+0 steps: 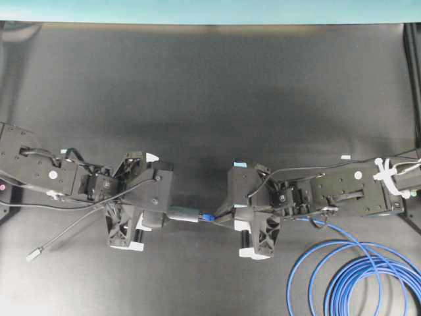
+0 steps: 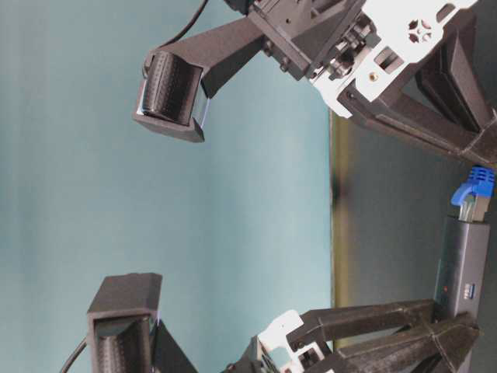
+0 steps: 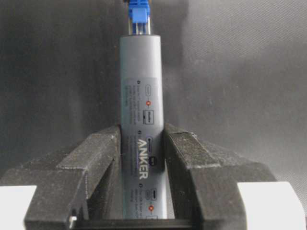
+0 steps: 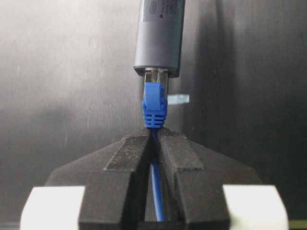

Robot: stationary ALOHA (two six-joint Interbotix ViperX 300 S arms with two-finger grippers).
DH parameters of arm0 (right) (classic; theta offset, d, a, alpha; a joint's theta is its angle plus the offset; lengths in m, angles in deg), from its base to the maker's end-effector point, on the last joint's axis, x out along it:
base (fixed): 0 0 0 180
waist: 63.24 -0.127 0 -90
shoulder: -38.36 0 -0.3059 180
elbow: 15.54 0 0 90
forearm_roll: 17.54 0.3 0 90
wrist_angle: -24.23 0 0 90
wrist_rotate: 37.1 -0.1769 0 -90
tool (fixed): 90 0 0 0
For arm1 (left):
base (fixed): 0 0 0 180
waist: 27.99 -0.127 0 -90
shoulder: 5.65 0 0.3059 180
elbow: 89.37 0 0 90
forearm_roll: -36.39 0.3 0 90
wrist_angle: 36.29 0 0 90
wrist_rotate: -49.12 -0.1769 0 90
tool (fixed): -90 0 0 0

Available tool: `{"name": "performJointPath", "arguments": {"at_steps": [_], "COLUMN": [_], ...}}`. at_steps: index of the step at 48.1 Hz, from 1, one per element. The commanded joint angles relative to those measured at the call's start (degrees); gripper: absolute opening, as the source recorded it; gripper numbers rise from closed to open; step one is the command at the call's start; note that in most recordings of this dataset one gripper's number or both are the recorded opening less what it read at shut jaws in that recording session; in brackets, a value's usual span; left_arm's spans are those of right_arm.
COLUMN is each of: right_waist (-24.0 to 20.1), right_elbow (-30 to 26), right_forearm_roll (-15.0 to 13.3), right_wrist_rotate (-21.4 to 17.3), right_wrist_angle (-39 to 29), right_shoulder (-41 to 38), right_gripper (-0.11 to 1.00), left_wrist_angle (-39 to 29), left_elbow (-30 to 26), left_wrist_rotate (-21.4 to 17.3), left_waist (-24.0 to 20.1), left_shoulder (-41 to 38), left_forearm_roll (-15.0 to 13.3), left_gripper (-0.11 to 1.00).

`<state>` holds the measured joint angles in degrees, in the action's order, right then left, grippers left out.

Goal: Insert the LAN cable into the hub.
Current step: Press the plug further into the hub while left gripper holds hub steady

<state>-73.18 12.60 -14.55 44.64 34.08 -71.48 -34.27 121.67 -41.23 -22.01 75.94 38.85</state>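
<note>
Above the dark bench (image 1: pixel 210 99), your left tool (image 3: pixel 142 158) clamps the hub (image 3: pixel 141 120) while your right tool (image 4: pixel 154 158) pinches the LAN cable (image 4: pixel 154 108), plug part-seated in the hub's end port. Any tilt could jam the plug, or the thin cable could slip through the pads.

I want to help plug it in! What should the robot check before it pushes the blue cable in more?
1. Left gripper holds the hub firmly: ok.
2. Right gripper pinches the blue cable behind its plug: ok.
3. Plug lines up with the hub's end: ok.
4. Plug fully clicked in: cannot tell; its clear tip still shows.
5. Loose cable coil lies slack on the table: ok.
</note>
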Motion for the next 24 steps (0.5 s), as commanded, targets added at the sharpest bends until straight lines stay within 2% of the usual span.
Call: {"name": "performJointPath", "arguments": {"at_steps": [1,11,24], "right_waist": [1.23,1.23,1.14], "right_elbow": [-4.13,-4.39,-5.19], "right_forearm_roll": [-0.09,-0.09,-0.09], "right_wrist_rotate": [0.44,0.18,0.62], "right_wrist_angle": [0.44,-5.71,-5.63], "right_shoulder": [0.62,0.44,0.26], "right_gripper": [0.03,0.03,0.03], "left_wrist_angle": [2.37,-0.7,-1.85], "left_elbow": [-3.6,-4.83,-4.57], "left_wrist_rotate": [-0.35,-0.35,-0.7], "left_waist": [-0.26,-0.09,0.0], "left_shoulder": [-0.09,-0.7,-0.88], "left_forearm_roll": [0.18,0.26,0.18], "left_gripper": [0.28,0.28,0.28]}}
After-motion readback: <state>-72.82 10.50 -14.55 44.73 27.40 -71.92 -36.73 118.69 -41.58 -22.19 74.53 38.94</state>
